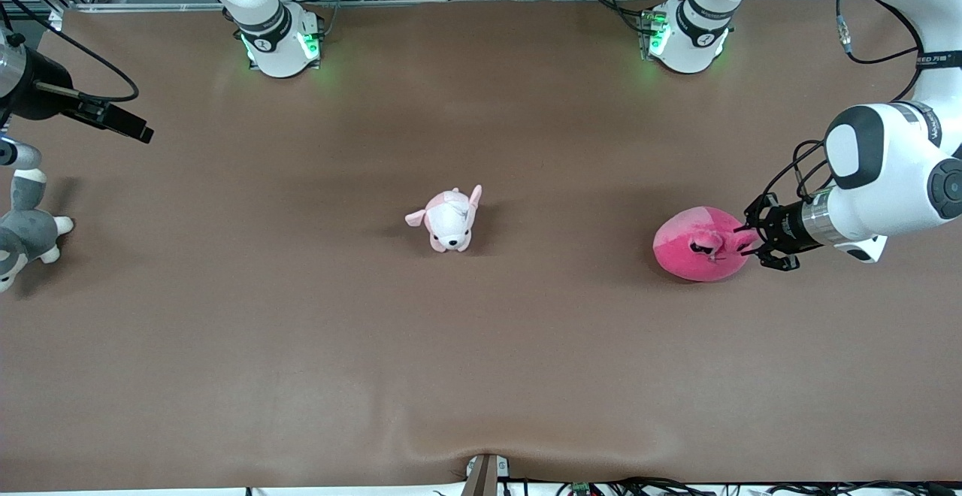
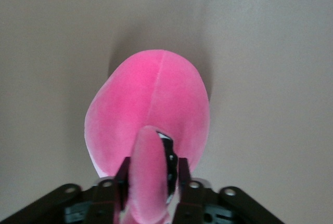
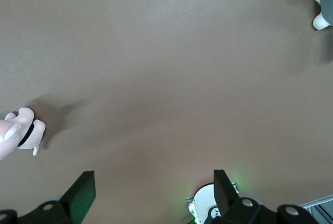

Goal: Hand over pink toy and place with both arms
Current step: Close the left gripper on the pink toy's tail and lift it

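The hot-pink toy (image 1: 695,244) lies on the brown table at the left arm's end. My left gripper (image 1: 744,240) reaches in low from the table's end. In the left wrist view the pink toy (image 2: 151,104) fills the middle. One ear-like flap stands between the two black fingers (image 2: 183,174) of the left gripper (image 2: 151,164), which are closing around it from both sides. My right gripper (image 1: 139,131) waits in the air over the right arm's end of the table. The right gripper (image 3: 153,182) is open, with only bare table between its fingers.
A small pale pink-and-white puppy plush (image 1: 449,219) sits mid-table and also shows as the puppy plush (image 3: 21,130) at the edge of the right wrist view. A grey-and-white plush (image 1: 26,229) lies at the right arm's end, off to one side of the right gripper.
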Action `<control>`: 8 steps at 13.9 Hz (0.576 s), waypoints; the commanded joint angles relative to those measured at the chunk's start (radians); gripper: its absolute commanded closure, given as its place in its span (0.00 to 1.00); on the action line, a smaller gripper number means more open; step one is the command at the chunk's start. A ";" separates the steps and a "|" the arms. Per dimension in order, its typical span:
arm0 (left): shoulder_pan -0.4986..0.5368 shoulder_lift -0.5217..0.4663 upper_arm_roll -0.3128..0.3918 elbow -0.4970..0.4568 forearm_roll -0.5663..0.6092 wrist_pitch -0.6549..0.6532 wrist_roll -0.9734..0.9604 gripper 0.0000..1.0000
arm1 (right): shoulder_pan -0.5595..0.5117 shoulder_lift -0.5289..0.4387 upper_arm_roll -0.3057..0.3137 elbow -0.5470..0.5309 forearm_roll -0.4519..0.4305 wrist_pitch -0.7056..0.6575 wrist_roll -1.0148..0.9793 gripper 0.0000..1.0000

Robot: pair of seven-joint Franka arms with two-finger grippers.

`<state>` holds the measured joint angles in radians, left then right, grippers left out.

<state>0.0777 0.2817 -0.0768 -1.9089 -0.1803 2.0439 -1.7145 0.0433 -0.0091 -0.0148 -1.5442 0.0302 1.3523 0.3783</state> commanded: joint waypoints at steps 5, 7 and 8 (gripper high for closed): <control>-0.012 0.051 -0.003 0.106 -0.018 -0.057 0.012 1.00 | 0.006 -0.005 -0.004 0.001 0.013 -0.007 0.020 0.00; -0.004 0.042 -0.043 0.155 -0.027 -0.128 0.016 1.00 | 0.006 -0.005 -0.004 0.001 0.013 -0.007 0.020 0.00; 0.004 0.040 -0.067 0.195 -0.057 -0.158 0.015 1.00 | 0.009 -0.005 -0.004 0.001 0.013 -0.007 0.021 0.00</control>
<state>0.0708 0.3171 -0.1034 -1.8019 -0.1929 1.9616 -1.7079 0.0439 -0.0091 -0.0148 -1.5442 0.0303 1.3522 0.3818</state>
